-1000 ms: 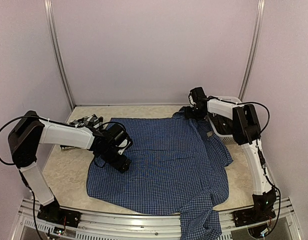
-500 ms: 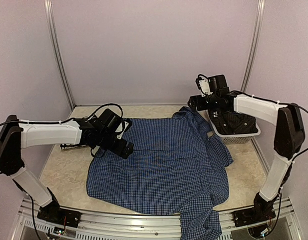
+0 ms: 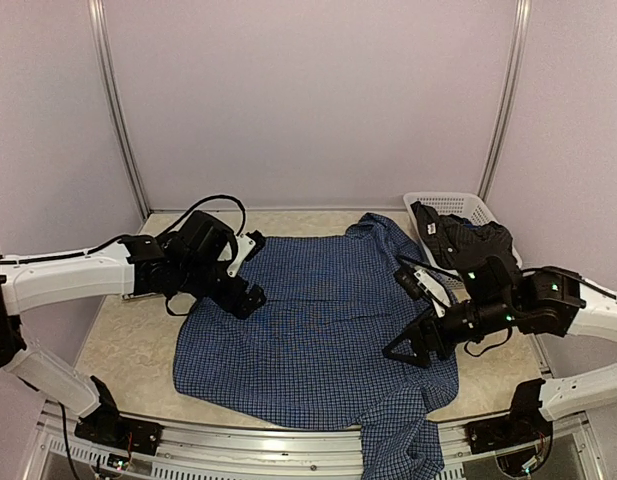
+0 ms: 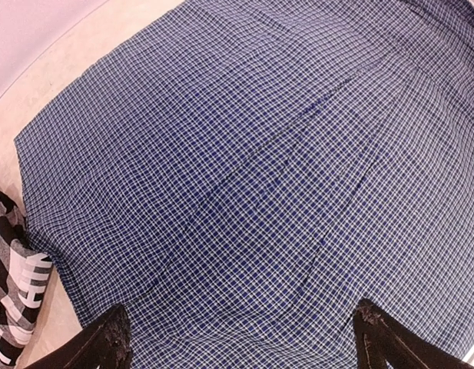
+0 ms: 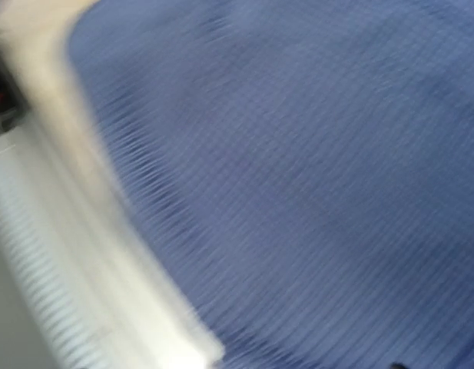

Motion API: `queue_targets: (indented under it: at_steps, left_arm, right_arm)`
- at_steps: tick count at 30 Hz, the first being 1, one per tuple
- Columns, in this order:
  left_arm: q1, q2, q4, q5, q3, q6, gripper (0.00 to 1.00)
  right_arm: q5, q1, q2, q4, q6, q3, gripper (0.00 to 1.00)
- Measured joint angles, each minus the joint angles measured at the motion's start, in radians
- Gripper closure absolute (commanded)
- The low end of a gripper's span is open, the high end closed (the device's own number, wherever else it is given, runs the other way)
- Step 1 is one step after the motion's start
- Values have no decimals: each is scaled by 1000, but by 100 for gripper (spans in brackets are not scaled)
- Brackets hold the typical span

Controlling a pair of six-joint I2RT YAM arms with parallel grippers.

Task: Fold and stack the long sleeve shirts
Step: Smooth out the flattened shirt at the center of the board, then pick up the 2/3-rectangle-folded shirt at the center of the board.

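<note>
The blue shirt (image 3: 328, 330) lay spread out, not yet folded, the plaid shirt (image 4: 12, 304) beside it, unstacked; the left gripper (image 4: 240, 311) gaped empty, the right gripper (image 3: 398, 352) unreadable.

— Room below the left gripper (image 4: 244, 338)?
— Plenty: only flat blue shirt (image 4: 244, 169) beneath, nothing between the wide-set jaws. Plaid shirt (image 4: 14, 300) close by on its left.
— And around the right gripper (image 3: 400, 352)?
— Open space above the same shirt. White basket (image 3: 458, 203) well beyond it, heaped with dark cloth (image 3: 468, 245).
</note>
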Motion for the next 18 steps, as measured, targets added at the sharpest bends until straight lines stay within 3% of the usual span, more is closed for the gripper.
queue_targets:
  at_steps: [6,12,18]
  left_arm:
    - [-3,68,-14,-4,6,28,5]
    - [-7,135,-24,-5,33,31,5]
    - [-9,157,-29,-9,51,31,5]
  right_arm:
    - [-60,222,-189,-134,220,-95,23]
    - [-72,407,-146,-212,383,-210,21]
    - [-89,449,-80,-165,426,-235,22]
